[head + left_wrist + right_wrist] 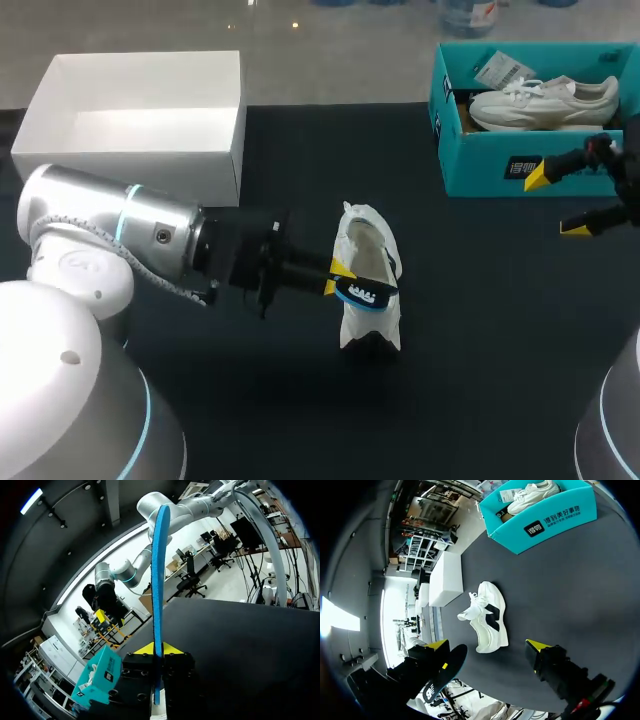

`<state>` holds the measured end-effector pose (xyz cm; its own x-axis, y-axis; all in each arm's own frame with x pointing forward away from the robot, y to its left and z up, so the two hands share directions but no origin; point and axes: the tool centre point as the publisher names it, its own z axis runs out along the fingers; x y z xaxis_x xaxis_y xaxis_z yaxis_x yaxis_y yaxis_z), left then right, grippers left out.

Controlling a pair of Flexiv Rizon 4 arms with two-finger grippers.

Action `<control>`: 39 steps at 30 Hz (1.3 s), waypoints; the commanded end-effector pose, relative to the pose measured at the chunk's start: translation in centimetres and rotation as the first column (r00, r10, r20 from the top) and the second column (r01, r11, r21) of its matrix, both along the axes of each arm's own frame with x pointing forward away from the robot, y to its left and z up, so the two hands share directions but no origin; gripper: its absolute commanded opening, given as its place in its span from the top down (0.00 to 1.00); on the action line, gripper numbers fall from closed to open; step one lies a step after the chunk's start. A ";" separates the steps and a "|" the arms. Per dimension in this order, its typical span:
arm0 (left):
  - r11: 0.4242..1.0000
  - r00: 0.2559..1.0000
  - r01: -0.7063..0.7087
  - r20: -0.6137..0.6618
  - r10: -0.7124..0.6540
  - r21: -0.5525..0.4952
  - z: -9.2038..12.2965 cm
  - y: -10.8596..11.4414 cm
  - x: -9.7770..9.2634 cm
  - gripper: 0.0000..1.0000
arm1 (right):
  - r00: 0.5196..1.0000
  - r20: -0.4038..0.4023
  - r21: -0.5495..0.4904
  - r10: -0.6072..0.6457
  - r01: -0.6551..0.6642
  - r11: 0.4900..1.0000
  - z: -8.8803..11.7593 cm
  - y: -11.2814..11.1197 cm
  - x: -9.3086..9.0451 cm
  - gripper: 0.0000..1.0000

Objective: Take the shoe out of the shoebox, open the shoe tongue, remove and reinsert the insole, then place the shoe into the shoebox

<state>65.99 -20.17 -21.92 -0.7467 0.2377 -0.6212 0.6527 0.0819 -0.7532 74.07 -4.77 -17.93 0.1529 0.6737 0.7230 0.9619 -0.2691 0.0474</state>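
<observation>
Left fingers hold the insole over the shoe.
The left gripper [338,277] is closed tightly on the blue insole [366,292] at frame centre, just above the white shoe [368,320] on the dark table [480,330]. To reinsert it well, I think the toe end should enter the opening first, at a low angle, then be pressed flat. The right gripper [556,203], at the right edge, stands wide with nothing inside; it could steady the heel. The teal shoebox [480,165], upper right, and the white box [130,150], upper left, are well apart from the shoe, which gives working room.
</observation>
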 end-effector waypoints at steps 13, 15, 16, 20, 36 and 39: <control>0.998 0.996 -0.051 0.071 0.053 -0.028 -4.1 -1.9 4.2 1.00 | 1.000 -0.002 -0.003 -0.001 0.001 1.000 0.0 0.0 0.0 0.00; 0.999 0.995 -0.041 0.086 0.043 -0.022 -4.4 -1.8 4.4 1.00 | 1.000 -0.002 -0.003 -0.001 0.001 1.000 0.0 0.0 0.0 0.00; 0.999 0.995 -0.039 0.092 0.040 -0.018 -4.6 -1.6 4.6 1.00 | 1.000 -0.002 -0.003 -0.001 0.001 1.000 0.0 0.0 0.0 0.00; 0.999 0.994 -0.035 0.104 0.036 -0.011 -4.8 -1.3 5.0 1.00 | 1.000 -0.002 -0.003 -0.001 0.001 1.000 0.0 0.0 0.0 0.00; 0.997 0.992 -0.064 0.112 0.060 0.033 -6.1 -0.8 6.4 1.00 | 1.000 -0.002 -0.003 -0.001 0.001 1.000 0.0 0.0 0.0 0.00; 0.997 0.992 -0.064 0.113 0.060 0.035 -6.0 -0.7 6.4 1.00 | 1.000 -0.002 -0.003 -0.001 0.001 1.000 0.0 0.0 0.0 0.00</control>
<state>72.17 -20.67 -27.86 -0.6867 0.2137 -0.6948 0.7258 0.1488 -0.6716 74.09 -4.77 -17.92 0.1528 0.6735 0.7232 0.9621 -0.2688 0.0470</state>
